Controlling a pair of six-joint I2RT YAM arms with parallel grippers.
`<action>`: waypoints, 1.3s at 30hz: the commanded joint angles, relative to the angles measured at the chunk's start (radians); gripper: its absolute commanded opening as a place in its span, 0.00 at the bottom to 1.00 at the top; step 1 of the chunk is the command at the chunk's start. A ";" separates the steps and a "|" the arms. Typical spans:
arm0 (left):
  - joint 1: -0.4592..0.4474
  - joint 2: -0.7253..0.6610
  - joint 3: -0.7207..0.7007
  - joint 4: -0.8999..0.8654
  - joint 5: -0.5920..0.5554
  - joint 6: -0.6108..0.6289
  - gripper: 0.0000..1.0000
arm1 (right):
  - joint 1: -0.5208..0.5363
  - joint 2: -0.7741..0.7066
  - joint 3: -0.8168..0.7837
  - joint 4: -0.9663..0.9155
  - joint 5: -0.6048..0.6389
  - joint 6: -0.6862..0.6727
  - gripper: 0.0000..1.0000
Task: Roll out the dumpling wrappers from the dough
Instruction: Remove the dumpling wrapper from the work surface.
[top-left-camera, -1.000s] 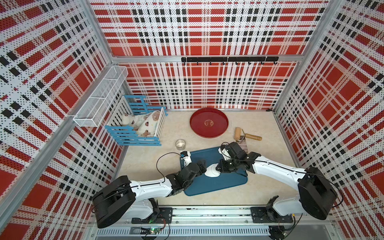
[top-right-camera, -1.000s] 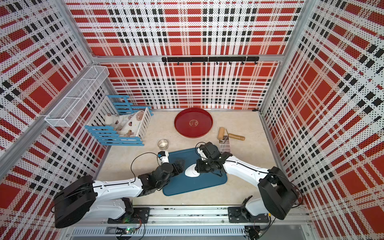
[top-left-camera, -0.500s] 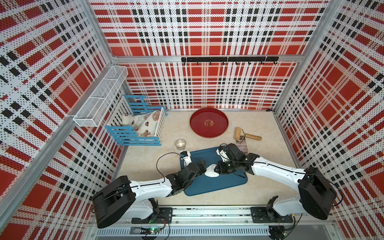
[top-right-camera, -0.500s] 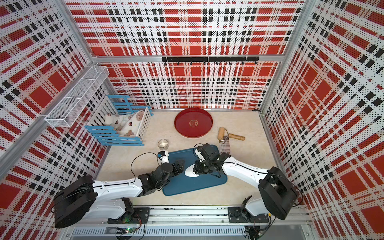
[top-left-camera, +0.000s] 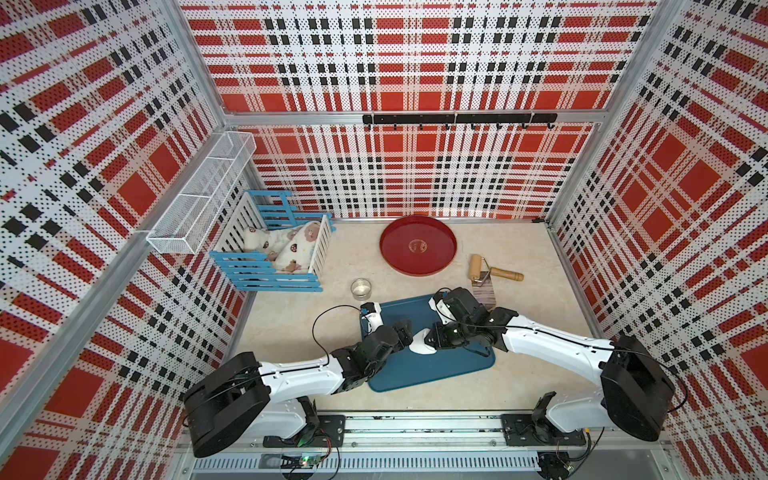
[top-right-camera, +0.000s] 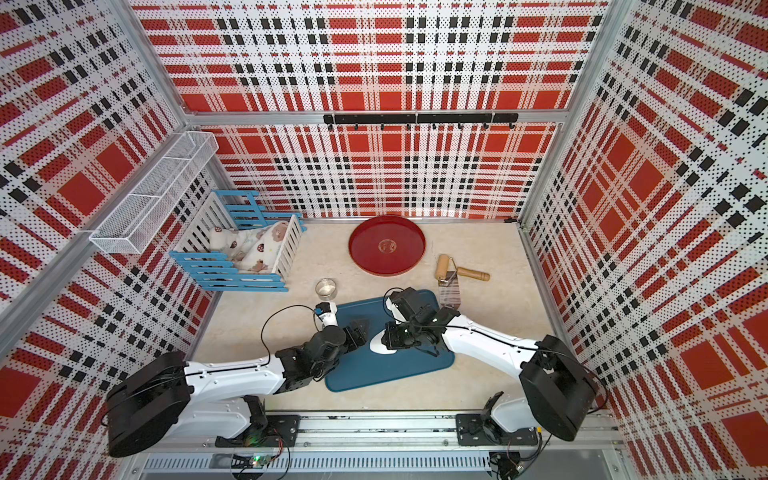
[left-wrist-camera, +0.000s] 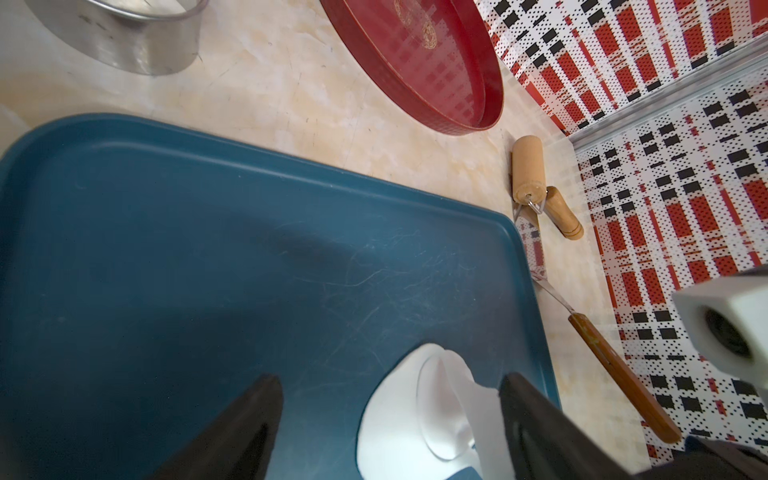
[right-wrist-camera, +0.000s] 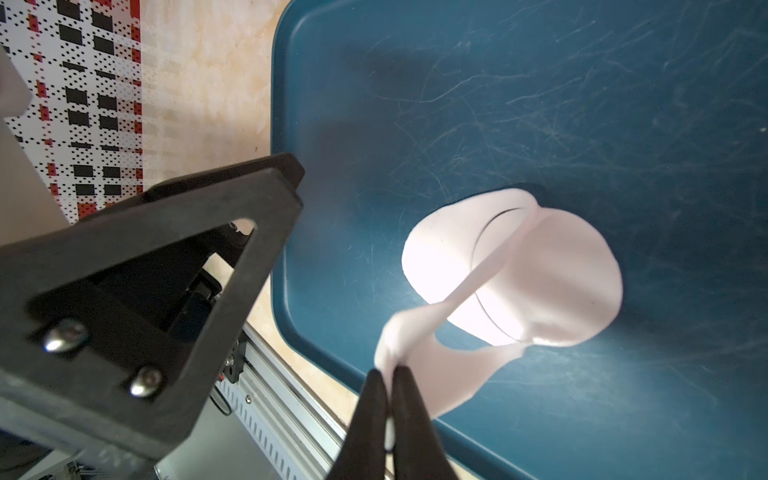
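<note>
The right gripper (right-wrist-camera: 388, 374) clamps a strip of ragged white dough sheet (right-wrist-camera: 432, 257), lower centre of frame, above the dark blue rectangular tray (right-wrist-camera: 498, 104). A round white wrapper disc (right-wrist-camera: 561, 282) lies there; the left gripper (left-wrist-camera: 390, 377) gapes open.

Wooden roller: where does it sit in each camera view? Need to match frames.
Top view: wooden roller lies right of the red plate, beyond the far right corner of the blue tray.
Top view: same spot, right of the plate.
Left wrist: roller past the tray's corner, near the plate.
Right wrist: not in it.
Shared landmark: the blue tray, seen in all four.
</note>
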 joint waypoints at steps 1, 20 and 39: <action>0.005 -0.029 -0.018 -0.002 -0.028 0.003 0.87 | 0.015 -0.023 0.035 0.008 0.010 0.010 0.09; 0.060 -0.186 -0.075 -0.079 -0.051 0.012 0.87 | 0.060 0.003 0.097 -0.008 0.025 0.020 0.09; 0.098 -0.359 -0.141 -0.149 -0.066 0.019 0.87 | 0.127 0.061 0.191 -0.038 0.056 0.033 0.09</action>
